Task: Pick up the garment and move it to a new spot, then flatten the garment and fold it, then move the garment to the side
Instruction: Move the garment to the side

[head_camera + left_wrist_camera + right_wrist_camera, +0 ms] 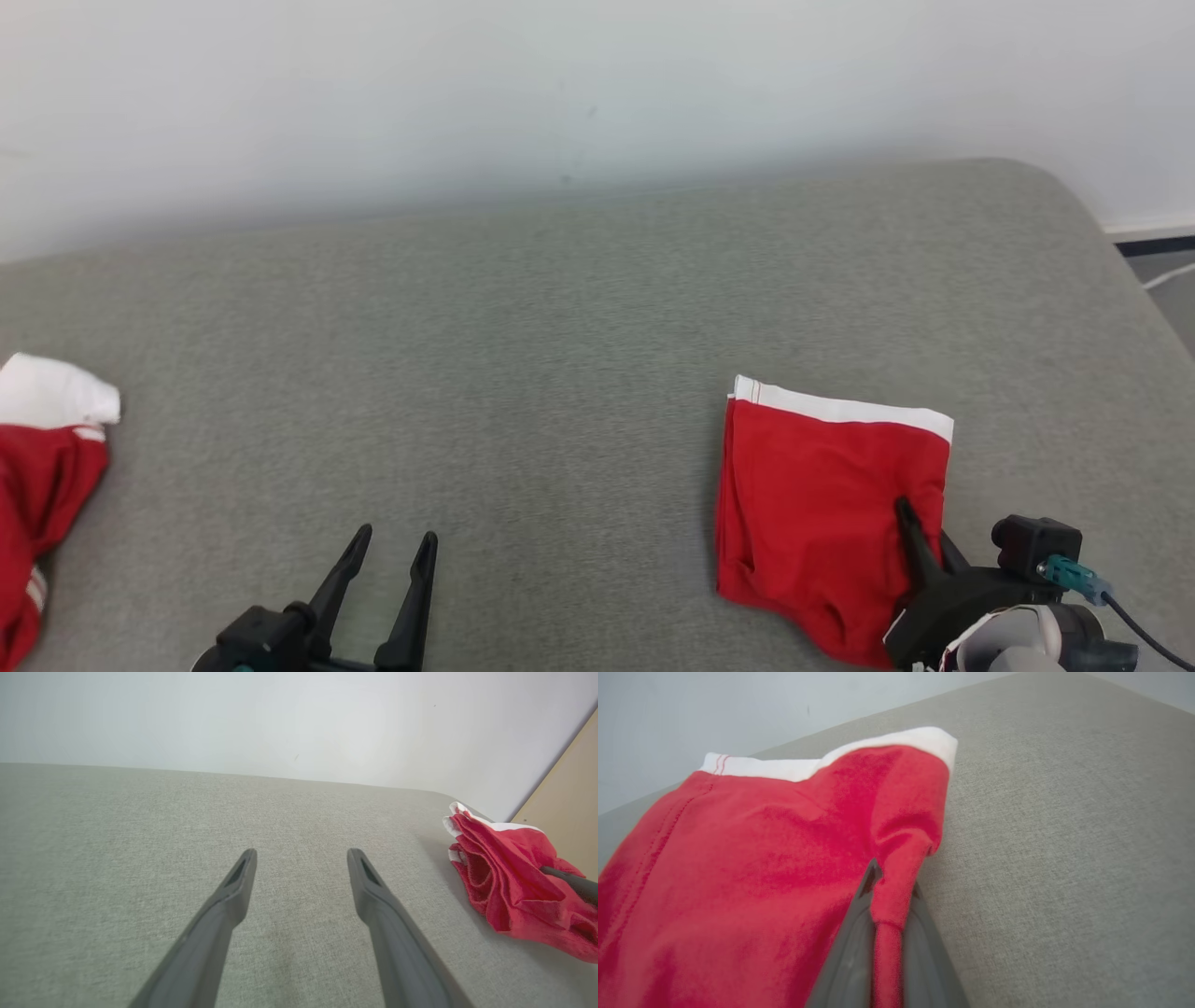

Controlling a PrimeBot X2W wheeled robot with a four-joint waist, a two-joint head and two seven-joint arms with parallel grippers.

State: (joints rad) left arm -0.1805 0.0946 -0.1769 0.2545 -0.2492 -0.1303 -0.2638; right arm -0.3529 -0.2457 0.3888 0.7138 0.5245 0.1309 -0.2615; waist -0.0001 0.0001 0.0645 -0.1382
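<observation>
The garment (822, 504) is red with a white waistband, folded into a rough square on the grey surface at the lower right. My right gripper (910, 518) is shut on its right edge; in the right wrist view a pinched fold of red cloth (889, 905) runs between the two dark fingers (850, 952). Seen from the left wrist, the garment (509, 877) lies bunched at the far right with the right finger (574, 884) in it. My left gripper (392, 551) stands open at the lower left over bare fabric, its fingers (233, 886) wide apart and holding nothing.
Another red and white piece of clothing (42, 476) lies at the left edge of the grey padded surface (560, 355). A white wall (560, 84) rises behind it. The surface's rounded right corner (1074, 205) drops to the floor at the far right.
</observation>
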